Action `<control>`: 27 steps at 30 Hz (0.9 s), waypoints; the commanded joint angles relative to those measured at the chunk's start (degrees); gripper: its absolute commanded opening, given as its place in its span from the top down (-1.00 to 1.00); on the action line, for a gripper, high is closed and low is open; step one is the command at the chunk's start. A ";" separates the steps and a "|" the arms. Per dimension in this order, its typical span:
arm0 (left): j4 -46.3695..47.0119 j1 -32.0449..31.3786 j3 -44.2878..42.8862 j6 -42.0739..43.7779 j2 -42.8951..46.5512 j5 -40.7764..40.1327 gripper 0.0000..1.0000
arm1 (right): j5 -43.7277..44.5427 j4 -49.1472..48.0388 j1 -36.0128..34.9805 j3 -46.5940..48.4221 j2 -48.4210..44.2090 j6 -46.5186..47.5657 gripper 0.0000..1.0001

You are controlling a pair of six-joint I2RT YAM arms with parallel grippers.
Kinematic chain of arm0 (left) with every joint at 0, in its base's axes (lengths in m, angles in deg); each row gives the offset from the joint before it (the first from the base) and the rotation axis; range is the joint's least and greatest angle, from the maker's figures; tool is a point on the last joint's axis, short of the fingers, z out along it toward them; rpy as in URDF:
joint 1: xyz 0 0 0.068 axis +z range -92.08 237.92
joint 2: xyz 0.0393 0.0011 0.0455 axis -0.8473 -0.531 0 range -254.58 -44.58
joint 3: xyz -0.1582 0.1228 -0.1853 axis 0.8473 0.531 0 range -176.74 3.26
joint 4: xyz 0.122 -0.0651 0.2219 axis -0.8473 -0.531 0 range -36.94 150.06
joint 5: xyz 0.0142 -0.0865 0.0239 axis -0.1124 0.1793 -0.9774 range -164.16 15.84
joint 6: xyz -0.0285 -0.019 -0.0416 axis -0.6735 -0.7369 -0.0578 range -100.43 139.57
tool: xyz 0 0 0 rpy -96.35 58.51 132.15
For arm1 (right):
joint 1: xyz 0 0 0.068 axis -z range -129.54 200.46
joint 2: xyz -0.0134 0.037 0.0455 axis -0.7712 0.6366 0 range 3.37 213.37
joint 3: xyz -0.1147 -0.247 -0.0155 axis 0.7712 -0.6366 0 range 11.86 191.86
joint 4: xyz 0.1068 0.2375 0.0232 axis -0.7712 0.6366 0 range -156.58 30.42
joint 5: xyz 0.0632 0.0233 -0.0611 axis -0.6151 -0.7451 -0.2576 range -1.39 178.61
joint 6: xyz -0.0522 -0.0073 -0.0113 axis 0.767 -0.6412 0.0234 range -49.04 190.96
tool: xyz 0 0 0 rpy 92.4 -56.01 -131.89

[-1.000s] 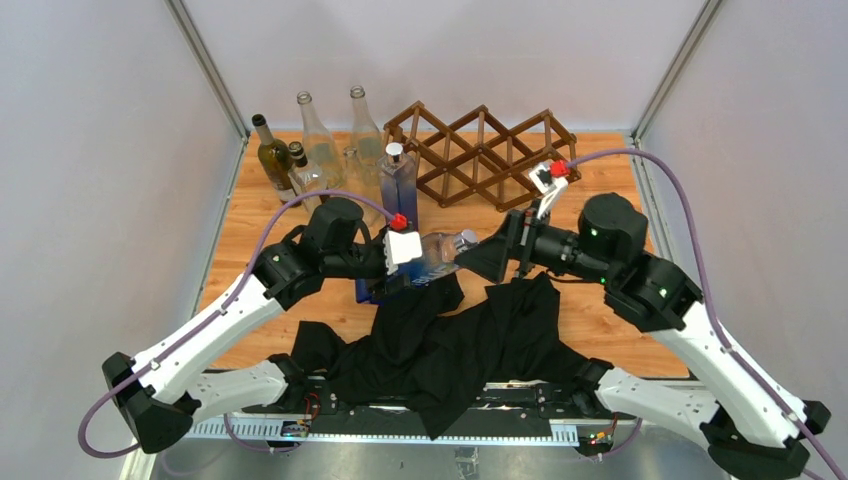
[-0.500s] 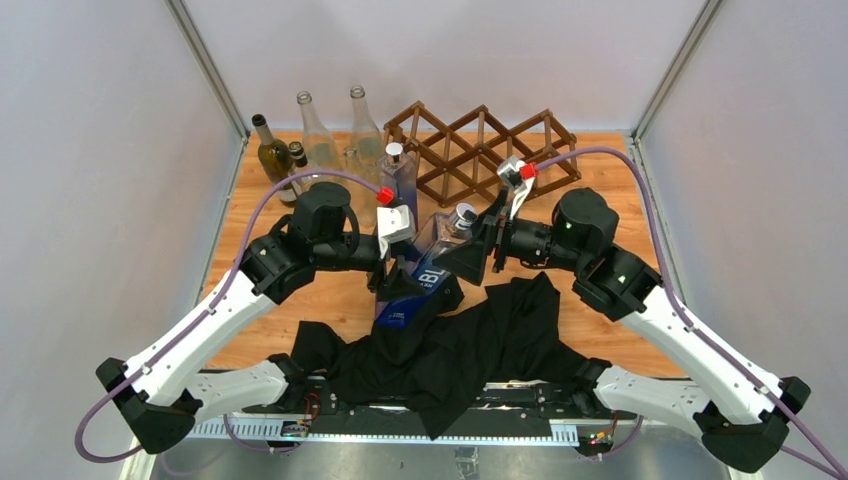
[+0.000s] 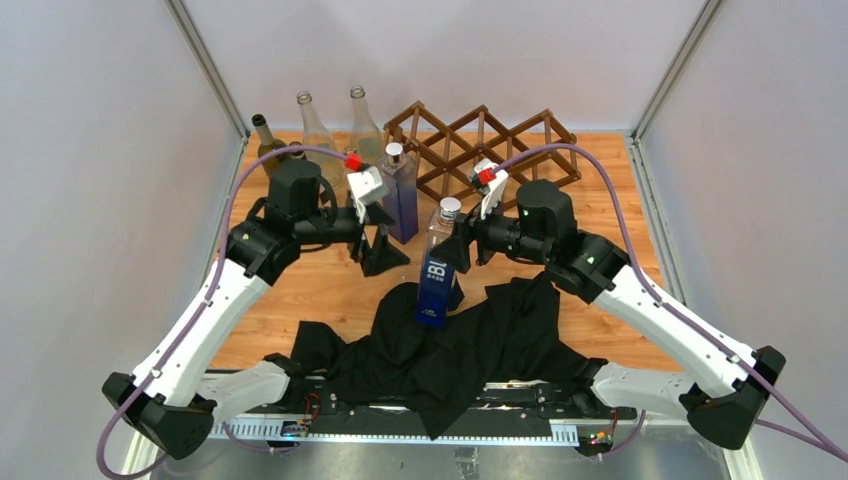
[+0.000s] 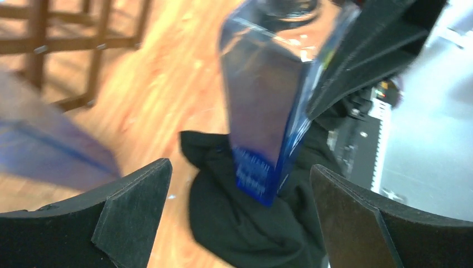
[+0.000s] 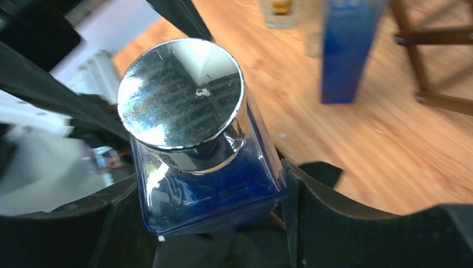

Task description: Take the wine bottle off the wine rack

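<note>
The bottle (image 3: 437, 268) has swung upright and hangs above the black cloth (image 3: 470, 345), well clear of the rack (image 3: 480, 150). The right gripper (image 3: 462, 250) clamps its shoulder. The left gripper (image 3: 385, 255) has let go, jaws wide apart.

In the left wrist view, the blue bottle (image 4: 268, 111) is smearing into blur. Its label lettering is coming out unreadable and its cap is running off the top edge. A second blue bottle (image 4: 50, 151) is showing only as a hazy streak that the left edge is cutting, and the top edge is cropping the wine rack (image 4: 67, 44).

In the right wrist view, the right end effector (image 5: 217, 220) is covering the blue bottle's lower body.

From above, the left arm (image 3: 290, 215) is hiding the lower parts of the glass bottles (image 3: 312, 125) at the back.
</note>
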 commanded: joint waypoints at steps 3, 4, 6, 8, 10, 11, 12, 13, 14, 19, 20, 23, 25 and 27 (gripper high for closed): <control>-0.83 12.53 0.72 3.29 -0.75 -7.05 -1.00 | 19.09 -5.07 0.86 5.33 2.28 8.12 1.00; -0.87 13.94 1.44 4.00 -0.61 -8.28 -1.00 | 20.28 -6.60 1.04 4.89 3.01 8.76 1.00; -0.49 15.81 2.69 4.74 0.10 -11.71 -1.00 | 24.35 -9.66 1.23 4.20 4.70 10.33 1.00; 0.24 17.86 4.61 6.01 1.00 -15.16 -1.00 | 26.41 -12.79 2.07 4.18 6.84 11.42 1.00; 1.06 18.80 6.44 7.06 1.64 -19.63 -1.00 | 28.14 -15.31 3.15 4.46 9.10 12.22 1.00; 1.69 19.36 7.46 7.24 1.99 -21.32 -1.00 | 28.65 -16.90 3.95 4.76 10.14 12.11 1.00; 2.42 20.06 8.47 7.26 2.37 -22.23 -1.00 | 28.70 -18.17 4.82 4.96 11.34 11.76 1.00; 3.71 20.88 9.55 7.03 2.81 -22.76 -1.00 | 28.77 -19.46 5.74 5.05 12.39 11.31 1.00; 4.40 21.56 10.74 6.74 3.41 -22.90 -1.00 | 28.64 -21.10 6.64 4.95 13.33 10.51 1.00; 11.21 23.12 16.94 5.98 5.78 -25.32 -1.00 | 28.24 -26.54 9.07 5.75 18.74 8.14 1.00; 12.38 23.17 17.99 5.56 5.88 -25.97 -1.00 | 28.53 -26.86 9.21 6.34 19.96 8.17 1.00; 15.93 23.34 21.12 4.72 5.51 -28.28 -1.00 | 28.86 -27.19 9.73 7.86 23.20 7.11 1.00; 17.90 23.44 23.07 4.36 4.96 -29.87 -1.00 | 28.36 -27.31 10.22 8.21 24.47 5.69 1.00; 19.19 23.52 24.10 3.94 4.31 -31.53 -1.00 | 28.06 -27.22 10.25 8.19 25.16 4.98 1.00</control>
